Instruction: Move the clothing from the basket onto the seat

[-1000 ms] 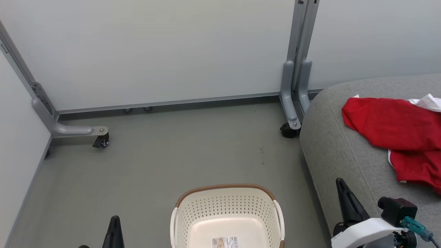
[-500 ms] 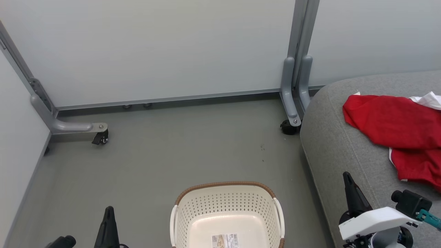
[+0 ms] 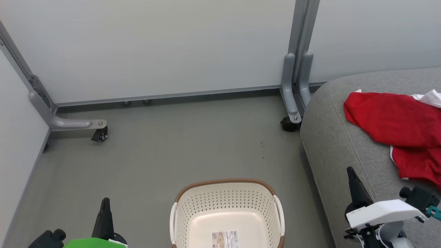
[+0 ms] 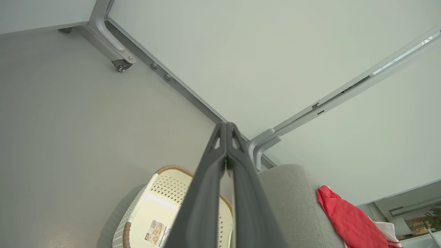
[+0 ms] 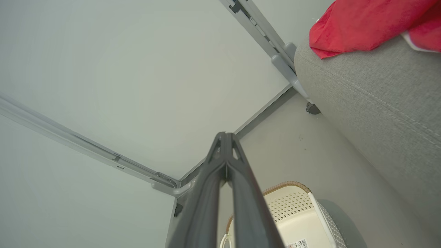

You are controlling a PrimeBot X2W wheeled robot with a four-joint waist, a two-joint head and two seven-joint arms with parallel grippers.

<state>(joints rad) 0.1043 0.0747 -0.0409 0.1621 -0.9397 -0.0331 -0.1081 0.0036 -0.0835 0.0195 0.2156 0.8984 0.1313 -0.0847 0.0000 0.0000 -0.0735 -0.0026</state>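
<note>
Both pincers are pressed together and carry nothing. The left pincer [image 3: 105, 201] points up over the floor [image 3: 179, 148]. The basket [image 3: 225, 181] sits just to its right, between the 2 pincers, with a paper label [image 3: 225, 239] on its bare bottom and no fabric inside.

The right pincer [image 3: 351, 172] shows against the rounded near side of the seat [image 3: 330, 144]. The clothing [image 3: 396, 124], what look like 2 red pieces with white trim, lies on the cushion beyond this pincer and to its right, apart from its tips.

From this, the transfer looks done: the garments rest on the seat and none are in the basket. The next move probably calls only for drawing both arms clear without snagging the cloth, and perhaps checking that nothing red slides off the cushion's edge.
</note>
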